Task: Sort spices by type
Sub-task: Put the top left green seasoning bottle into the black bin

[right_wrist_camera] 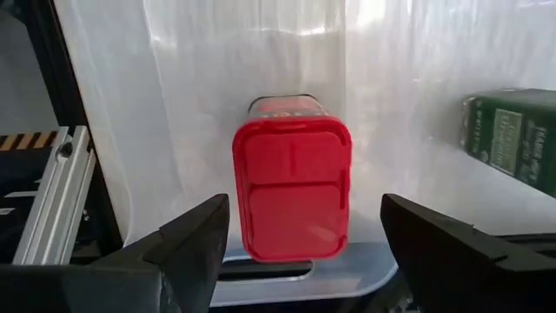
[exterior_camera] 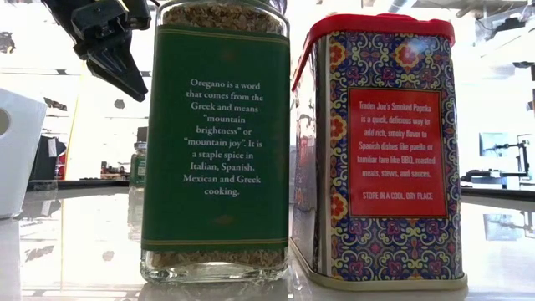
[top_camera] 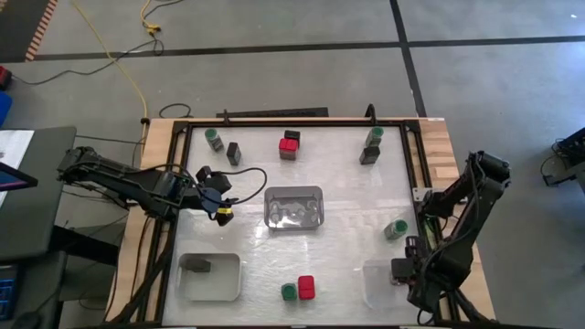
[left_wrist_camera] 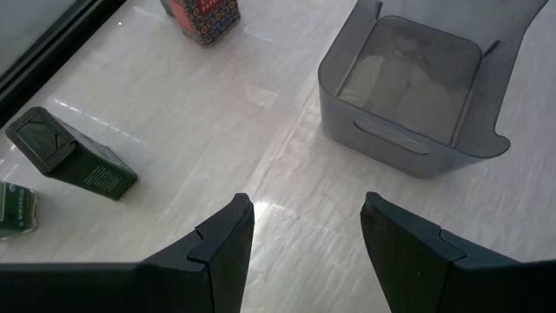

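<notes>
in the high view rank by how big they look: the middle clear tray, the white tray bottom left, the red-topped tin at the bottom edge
1. white tray and middle clear tray: they look alike, so no ranking between them.
2. red-topped tin: clearly smallest.

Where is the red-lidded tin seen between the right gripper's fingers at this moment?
The red-lidded tin stands in the clear tray at the table's front right corner, directly under the open right gripper, which is not touching it.
</notes>
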Motion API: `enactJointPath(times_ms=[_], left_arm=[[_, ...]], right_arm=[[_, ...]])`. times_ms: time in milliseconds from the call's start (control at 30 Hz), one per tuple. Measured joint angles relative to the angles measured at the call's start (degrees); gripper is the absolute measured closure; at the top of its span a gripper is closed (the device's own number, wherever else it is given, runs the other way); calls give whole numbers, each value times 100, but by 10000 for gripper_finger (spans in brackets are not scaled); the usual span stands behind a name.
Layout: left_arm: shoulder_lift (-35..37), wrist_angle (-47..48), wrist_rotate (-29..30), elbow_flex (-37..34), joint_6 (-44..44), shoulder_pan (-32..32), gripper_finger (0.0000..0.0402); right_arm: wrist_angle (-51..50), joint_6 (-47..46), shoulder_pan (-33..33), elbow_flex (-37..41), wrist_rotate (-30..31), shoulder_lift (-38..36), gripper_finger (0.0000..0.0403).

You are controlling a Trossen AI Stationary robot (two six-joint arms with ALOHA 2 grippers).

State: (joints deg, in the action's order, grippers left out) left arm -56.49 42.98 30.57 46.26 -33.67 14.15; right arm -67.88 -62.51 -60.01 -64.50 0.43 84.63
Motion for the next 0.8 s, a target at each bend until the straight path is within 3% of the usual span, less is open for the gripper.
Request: enactJointPath(times_ms=[300, 500, 800], left_arm=[[0, -80, 11, 0, 250, 0, 199], [0, -87, 9, 0, 232, 0, 199], [0, -96, -2, 0, -783, 0, 199]], right_arm=[[-462, -828, 55, -284, 657, -1, 72], [-601, -323, 328, -367, 782, -1, 72], [-387, -993, 1304, -371, 1773, -1, 78]])
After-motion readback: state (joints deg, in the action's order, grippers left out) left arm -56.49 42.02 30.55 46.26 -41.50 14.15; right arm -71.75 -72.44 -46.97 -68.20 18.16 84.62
